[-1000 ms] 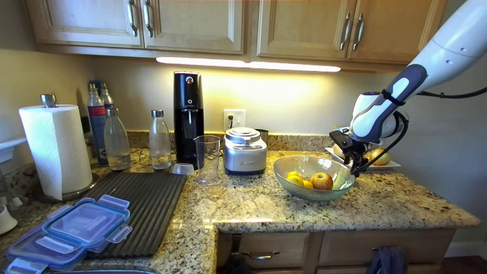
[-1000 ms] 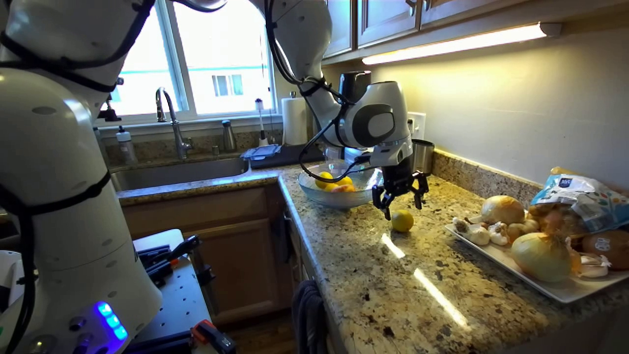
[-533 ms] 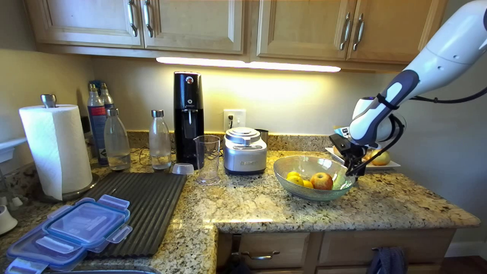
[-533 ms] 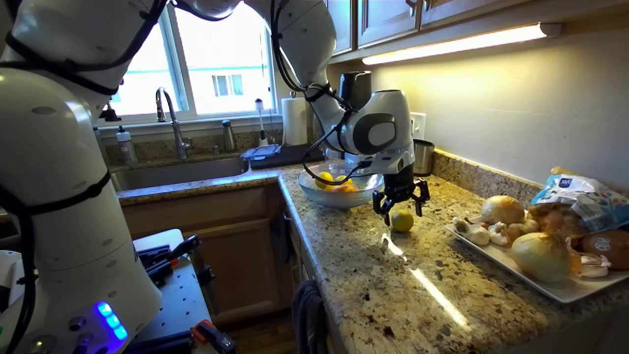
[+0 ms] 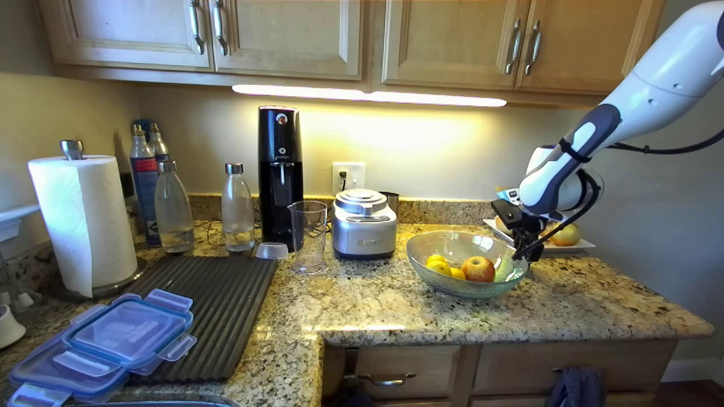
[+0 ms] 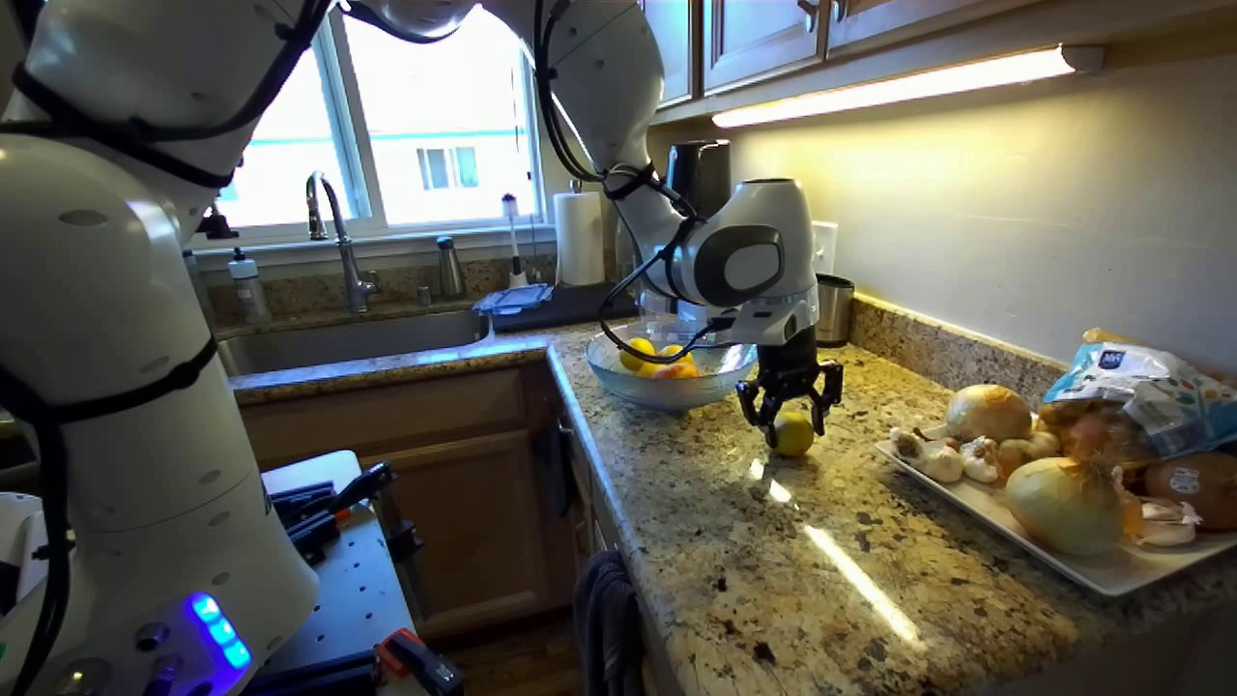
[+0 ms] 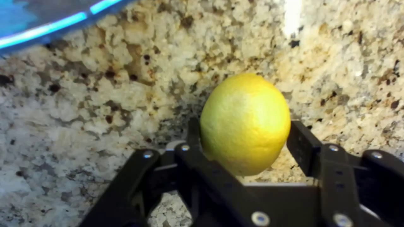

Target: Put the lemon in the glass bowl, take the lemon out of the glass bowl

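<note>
The yellow lemon (image 7: 245, 124) rests on the granite counter, with my gripper (image 7: 244, 123) lowered around it. Black finger pads (image 7: 301, 138) press against its two opposite sides. In an exterior view the same gripper (image 6: 796, 432) points straight down, its tips low beside the lemon (image 6: 795, 445). The see-through glass bowl (image 6: 667, 393) stands close by; its rim (image 7: 44, 30) cuts the upper left corner of the wrist view. Inside it lie several yellow fruits (image 5: 439, 267) and a reddish apple (image 5: 478, 269). From that side the gripped lemon is hidden.
A white plate (image 6: 1082, 572) of onions and garlic sits nearby, with a blue-and-white bag (image 6: 1131, 387) on it. Past the bowl stand a silver food processor (image 5: 365, 234) and a clear pitcher (image 5: 309, 243). A steel cup (image 6: 832, 309) is by the wall.
My gripper has come down over the lemon, and its fingers have drawn together onto it. The lemon has hardly shifted; the bowl has stayed put.
</note>
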You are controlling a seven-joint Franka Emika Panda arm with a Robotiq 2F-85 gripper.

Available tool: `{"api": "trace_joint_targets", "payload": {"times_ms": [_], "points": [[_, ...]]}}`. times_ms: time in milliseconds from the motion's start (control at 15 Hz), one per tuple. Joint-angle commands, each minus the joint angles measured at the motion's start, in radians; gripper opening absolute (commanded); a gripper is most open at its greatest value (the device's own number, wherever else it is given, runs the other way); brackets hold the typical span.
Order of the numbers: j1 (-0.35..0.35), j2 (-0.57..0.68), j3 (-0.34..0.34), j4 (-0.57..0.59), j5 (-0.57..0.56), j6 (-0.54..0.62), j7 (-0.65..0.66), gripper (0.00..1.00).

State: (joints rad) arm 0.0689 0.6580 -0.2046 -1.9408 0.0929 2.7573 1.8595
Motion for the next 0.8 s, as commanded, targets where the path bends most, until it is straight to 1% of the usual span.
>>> {"api": "trace_joint_targets", "payload": {"times_ms": [0,67,267,400,600,733], "points": [[-0.011,-0.096,0.009,-0.074,0.019,0.019,-0.047,0.42],[-0.01,-0.121,0.01,-0.089,0.019,0.022,-0.055,0.36],[-0.011,-0.186,0.013,-0.123,0.021,0.016,-0.075,0.32],[-0.011,-0.245,0.018,-0.158,0.02,0.021,-0.088,0.32],[0.009,-0.327,0.021,-0.198,0.0,0.022,-0.104,0.32],[0.019,-0.369,0.04,-0.213,-0.007,0.017,-0.125,0.32]]}}
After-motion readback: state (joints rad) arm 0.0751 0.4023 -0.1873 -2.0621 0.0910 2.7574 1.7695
